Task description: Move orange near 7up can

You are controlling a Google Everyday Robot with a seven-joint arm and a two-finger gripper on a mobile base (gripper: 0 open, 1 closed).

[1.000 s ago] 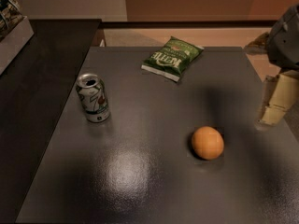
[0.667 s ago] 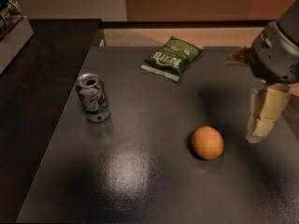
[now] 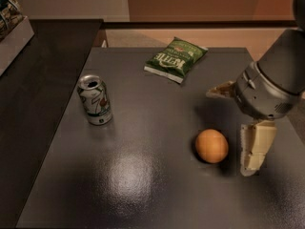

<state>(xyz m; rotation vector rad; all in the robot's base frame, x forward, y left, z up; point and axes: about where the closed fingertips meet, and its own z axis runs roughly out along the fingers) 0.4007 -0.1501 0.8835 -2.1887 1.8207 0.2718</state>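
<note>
Your gripper (image 3: 229, 131) hangs spread wide just right of the orange (image 3: 211, 146) on the bench (image 3: 143, 190), with the 7up can (image 3: 95, 100) well apart to the left.

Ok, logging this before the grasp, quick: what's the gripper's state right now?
Gripper: open, holding nothing, low beside the orange and not touching it.

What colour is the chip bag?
The chip bag is green with white lettering, clearest in the camera view; the gripper is beside the orange.
</note>
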